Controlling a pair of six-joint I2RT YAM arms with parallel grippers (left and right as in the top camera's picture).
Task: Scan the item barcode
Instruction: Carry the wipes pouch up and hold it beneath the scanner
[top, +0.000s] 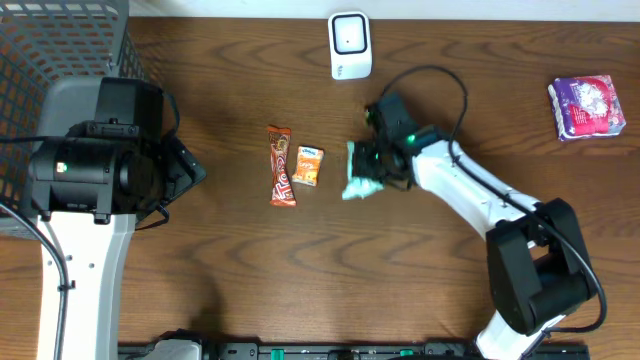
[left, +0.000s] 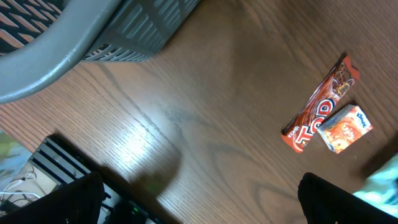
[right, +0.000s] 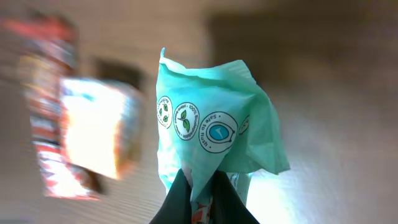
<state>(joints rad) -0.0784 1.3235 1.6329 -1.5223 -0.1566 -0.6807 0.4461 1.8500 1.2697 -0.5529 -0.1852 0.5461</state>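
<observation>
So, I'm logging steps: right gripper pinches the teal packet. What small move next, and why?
Probably a slight lift: the right gripper is shut on the teal packet, and the white scanner it must reach sits apart from it.

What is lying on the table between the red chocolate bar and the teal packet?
Only the small orange packet, lying close beside the red chocolate bar; the overhead view shows it. The teal packet is pinched in the right tool.

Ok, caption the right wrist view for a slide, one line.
Right gripper pinching a mint-green packet, with a blurred orange pack and red bar behind on the table.
</observation>
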